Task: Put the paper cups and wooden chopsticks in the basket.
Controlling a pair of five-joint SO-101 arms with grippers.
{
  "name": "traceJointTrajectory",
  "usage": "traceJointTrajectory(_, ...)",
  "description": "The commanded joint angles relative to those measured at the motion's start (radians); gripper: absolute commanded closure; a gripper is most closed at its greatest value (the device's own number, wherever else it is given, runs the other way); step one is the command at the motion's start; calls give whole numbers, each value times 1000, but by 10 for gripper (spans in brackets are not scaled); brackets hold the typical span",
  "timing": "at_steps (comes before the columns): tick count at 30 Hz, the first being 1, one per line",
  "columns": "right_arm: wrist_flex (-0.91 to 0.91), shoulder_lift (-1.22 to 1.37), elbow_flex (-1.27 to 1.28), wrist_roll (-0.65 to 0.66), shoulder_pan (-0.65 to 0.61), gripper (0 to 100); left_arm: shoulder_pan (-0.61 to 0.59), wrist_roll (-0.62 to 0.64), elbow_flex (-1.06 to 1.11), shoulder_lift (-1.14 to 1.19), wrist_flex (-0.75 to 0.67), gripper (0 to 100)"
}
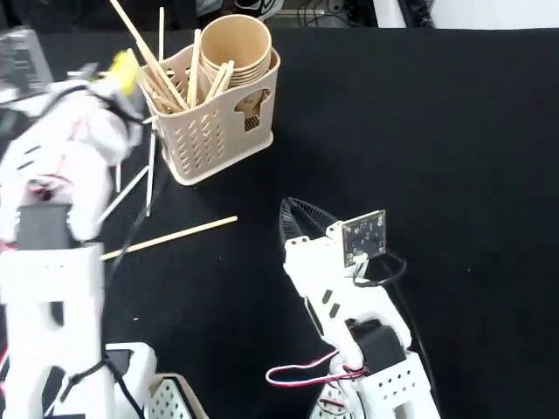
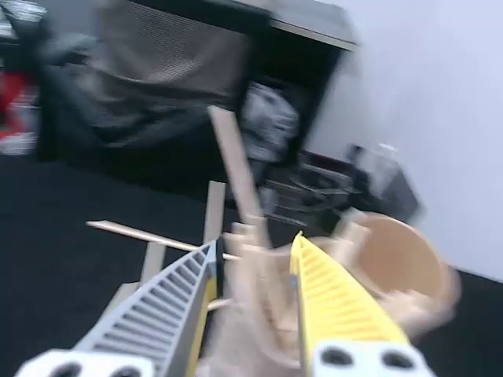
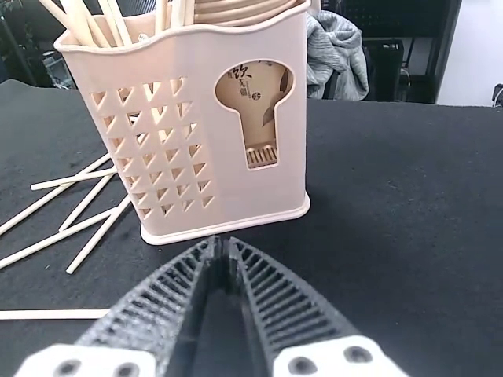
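Observation:
The beige slotted basket [image 1: 229,118] stands at the back left and holds stacked paper cups [image 1: 236,42] and several wooden chopsticks [image 1: 162,74]. My left gripper [image 1: 125,72], with yellow and grey fingers, hovers just left of the basket's rim. In the left wrist view the left gripper [image 2: 255,247] is open, with the basket's chopsticks [image 2: 236,169] and a cup [image 2: 409,259] seen past it. My right gripper [image 1: 295,216] rests mid-table, shut and empty; the right wrist view shows this gripper [image 3: 224,250] facing the basket [image 3: 196,133]. A loose chopstick [image 1: 170,236] lies on the cloth.
More loose chopsticks [image 1: 140,185] lie left of the basket, also seen as loose chopsticks [image 3: 75,208] from the right wrist. The black cloth [image 1: 437,157] stretches bare to the right. White arm bases stand along the front edge.

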Motion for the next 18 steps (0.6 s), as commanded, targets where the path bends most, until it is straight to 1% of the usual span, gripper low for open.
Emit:
traceJointTrajectory(1,-21,-5,-1,8,12,982,-240,-97,-131,-21,173,841)
traceJointTrajectory(4,-21,-5,-1,8,12,982,-337,-207,-142,63,264,840)
traceJointTrajectory(7,-21,-5,-1,8,12,982,-377,-358,-142,210,284,840)
traceJointTrajectory(10,-21,-5,-1,8,12,982,-386,-499,-168,388,321,840)
traceJointTrajectory(12,-21,-5,-1,8,12,982,-386,-565,-216,514,364,840)
traceJointTrajectory(15,-21,-5,-1,8,12,982,-386,-641,-321,721,410,839)
traceJointTrajectory(18,-18,-5,-1,8,12,982,-386,-694,-478,936,477,839)
